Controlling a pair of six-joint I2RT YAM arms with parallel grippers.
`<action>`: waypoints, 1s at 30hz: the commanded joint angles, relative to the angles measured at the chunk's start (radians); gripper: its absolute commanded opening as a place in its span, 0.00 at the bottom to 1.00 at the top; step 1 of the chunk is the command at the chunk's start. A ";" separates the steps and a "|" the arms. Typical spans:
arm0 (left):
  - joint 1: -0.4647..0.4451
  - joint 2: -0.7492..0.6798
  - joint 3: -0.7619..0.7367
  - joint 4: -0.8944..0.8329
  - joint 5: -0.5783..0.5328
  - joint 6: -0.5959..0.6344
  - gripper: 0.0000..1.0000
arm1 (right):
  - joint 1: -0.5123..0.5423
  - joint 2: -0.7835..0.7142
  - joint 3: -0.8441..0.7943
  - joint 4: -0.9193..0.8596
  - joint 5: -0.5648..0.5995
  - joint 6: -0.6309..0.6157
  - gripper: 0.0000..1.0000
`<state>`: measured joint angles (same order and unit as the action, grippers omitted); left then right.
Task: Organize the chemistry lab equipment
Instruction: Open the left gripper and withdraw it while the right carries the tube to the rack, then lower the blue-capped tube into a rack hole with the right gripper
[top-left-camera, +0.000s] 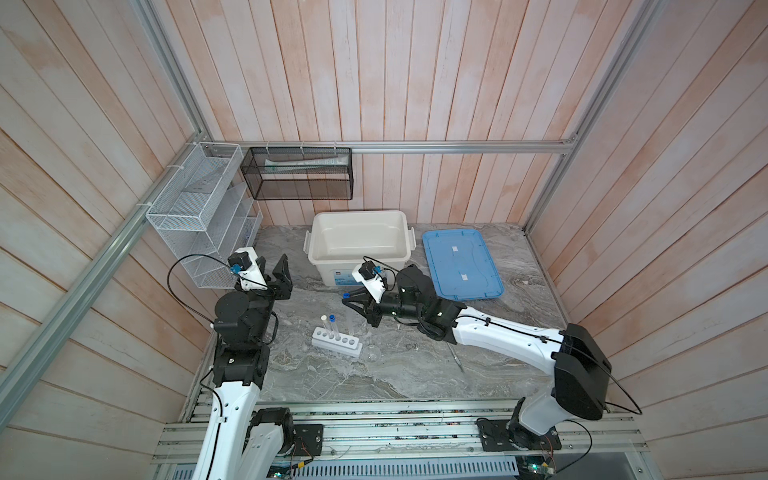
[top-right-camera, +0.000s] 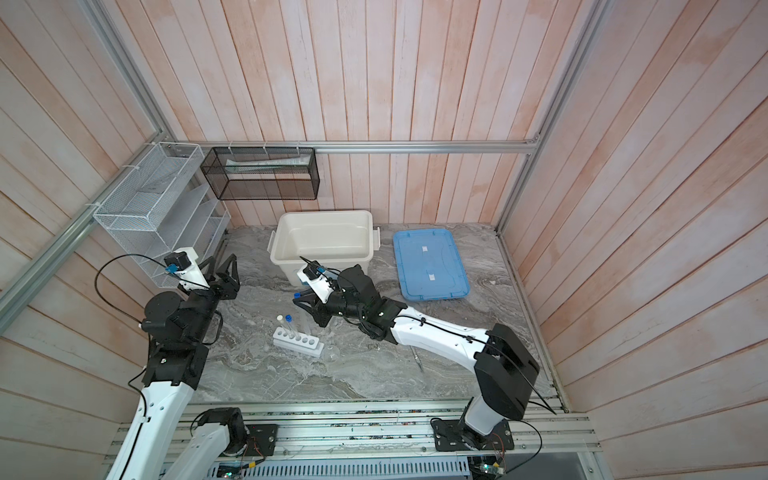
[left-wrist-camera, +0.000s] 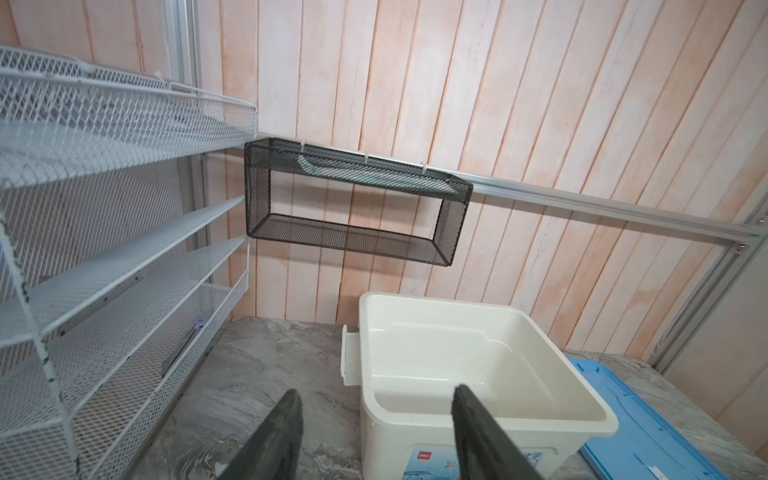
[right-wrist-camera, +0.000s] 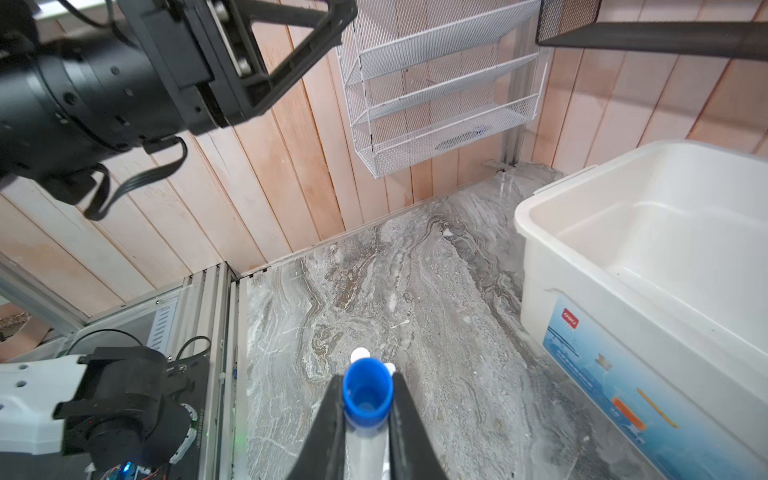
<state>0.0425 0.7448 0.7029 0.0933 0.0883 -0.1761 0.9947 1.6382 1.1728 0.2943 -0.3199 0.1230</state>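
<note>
**Right jaws grip a blue-capped tube; left jaws spread and empty**

The right jaws are clenched on a blue-capped tube (right-wrist-camera: 368, 395) just below its cap, with the clear body running back between the fingers (right-wrist-camera: 328, 424). The tube is held in the air above the desk (top-left-camera: 332, 386). Below these jaws and nearer the robot's base, the white six-hole rack (top-left-camera: 336, 341) stands on the desk. At its left end it holds a white-capped tube (top-left-camera: 323, 318) and a second blue-capped tube (top-left-camera: 331, 317), both upright. The small clear flask (top-left-camera: 371, 353) sits just beside the rack's other end. The metal spatula (top-left-camera: 456, 357) lies behind the right jaws, beneath that arm. Just beyond them stands the open white bin (top-left-camera: 357, 213), with its blue lid (top-left-camera: 461, 266) alongside. The left jaws are spread wide with nothing between them, raised beside the white wire shelf (top-left-camera: 187, 216).
</note>
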 joint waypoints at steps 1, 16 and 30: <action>0.006 0.006 -0.022 0.011 -0.042 -0.038 0.60 | 0.018 0.049 0.028 0.063 0.060 -0.015 0.10; 0.010 -0.004 -0.048 0.043 -0.029 -0.010 0.60 | 0.021 0.113 -0.096 0.311 0.069 0.052 0.10; 0.010 0.004 -0.052 0.050 -0.004 0.004 0.60 | 0.021 0.142 -0.135 0.353 0.055 0.046 0.10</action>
<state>0.0467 0.7498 0.6605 0.1246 0.0704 -0.1875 1.0122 1.7569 1.0508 0.6125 -0.2520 0.1642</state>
